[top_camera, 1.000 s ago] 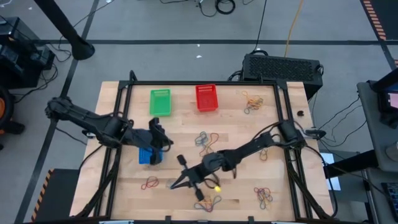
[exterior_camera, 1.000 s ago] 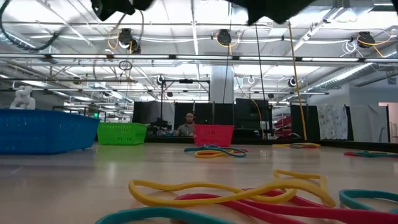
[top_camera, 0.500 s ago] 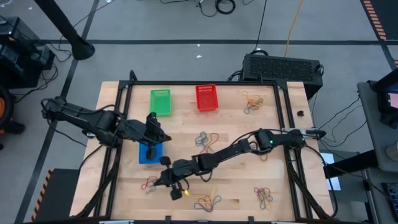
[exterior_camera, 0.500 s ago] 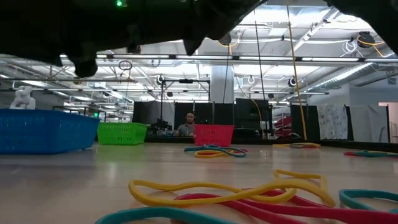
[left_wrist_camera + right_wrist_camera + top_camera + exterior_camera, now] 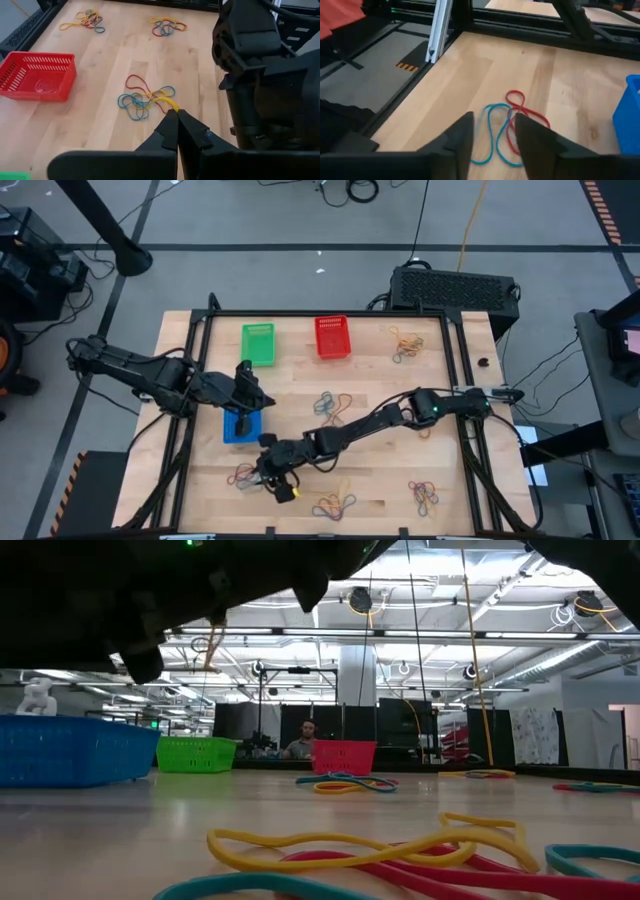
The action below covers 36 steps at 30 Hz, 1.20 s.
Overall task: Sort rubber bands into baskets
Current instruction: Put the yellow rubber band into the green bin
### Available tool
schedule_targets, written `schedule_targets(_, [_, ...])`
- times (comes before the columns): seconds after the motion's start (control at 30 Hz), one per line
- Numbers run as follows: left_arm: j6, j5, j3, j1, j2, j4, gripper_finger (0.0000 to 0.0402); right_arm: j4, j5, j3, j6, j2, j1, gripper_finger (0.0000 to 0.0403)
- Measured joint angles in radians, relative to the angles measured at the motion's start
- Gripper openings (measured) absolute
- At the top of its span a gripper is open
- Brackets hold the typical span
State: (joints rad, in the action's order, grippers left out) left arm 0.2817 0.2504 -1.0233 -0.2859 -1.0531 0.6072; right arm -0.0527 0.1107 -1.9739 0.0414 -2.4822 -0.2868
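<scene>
Hovering parted, right gripper [image 5: 492, 137] frames a red-and-blue rubber band pair [image 5: 507, 125] lying lengthwise between its fingers

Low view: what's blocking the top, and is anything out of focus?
Low view: a dark arm fills the top as a silhouette against bright ceiling lights; the nearest rubber bands are soft, while the red basket is crisper. Right wrist view: the open right claw is blurred in the foreground, the red and blue bands between its fingers clearer.

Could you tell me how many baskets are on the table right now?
3: the green basket and red basket side by side at the far edge, and the blue basket nearer, partly under the left gripper.
</scene>
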Motion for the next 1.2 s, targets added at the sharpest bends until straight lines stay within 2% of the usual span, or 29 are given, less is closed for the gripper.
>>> schedule_targets(0.1, [0.0,0.0,0.0,0.0,0.0,0.0,0.0002,0.09,0.026,0.0,0.0,0.036,0.0,0.018])
schedule_targets(0.27, [-0.007,-0.013,0.0,-0.004,0.001,0.004,0.0002,0.397,0.057,0.0,-0.003,0.155,-0.002,0.02])
schedule_targets(0.37, [-0.011,-0.013,0.0,-0.005,0.002,0.004,0.0002,0.574,0.037,0.0,-0.05,0.227,-0.018,0.0197])
schedule_targets(0.5, [-0.027,0.017,0.0,-0.004,0.002,-0.009,0.0002,0.813,-0.041,0.004,-0.119,0.329,-0.036,0.0181])
schedule_targets(0.57, [-0.028,0.037,0.0,-0.004,0.002,-0.015,0.0002,0.883,-0.096,0.054,-0.131,0.397,-0.028,0.0169])
schedule_targets(0.67, [-0.029,0.056,0.0,-0.004,0.002,-0.032,0.0002,0.883,-0.146,0.222,-0.116,0.534,-0.003,0.0149])
schedule_targets(0.73, [-0.029,0.083,0.0,-0.003,-0.002,-0.04,0.0002,0.836,-0.164,0.385,-0.083,0.657,0.018,0.0136])
schedule_targets(0.83, [-0.036,0.118,0.0,0.016,-0.023,-0.067,0.0002,0.614,-0.169,0.654,-0.024,0.867,0.047,0.012])
schedule_targets(0.93, [-0.056,0.119,-0.001,0.063,-0.066,-0.087,0.0002,0.265,-0.175,0.929,0.028,1.059,0.06,0.0106])
schedule_targets(1.03, [-0.085,0.114,-0.001,0.133,-0.124,-0.108,0.0002,-0.087,-0.171,1.16,0.033,1.193,0.058,0.0096])
schedule_targets(1.13, [-0.136,0.036,-0.001,0.222,-0.189,-0.171,0.0002,-0.359,-0.17,1.33,0.025,1.28,0.058,0.0089])
schedule_targets(1.2, [-0.166,-0.03,-0.001,0.283,-0.234,-0.231,0.0002,-0.452,-0.175,1.415,0.021,1.317,0.062,0.0086])
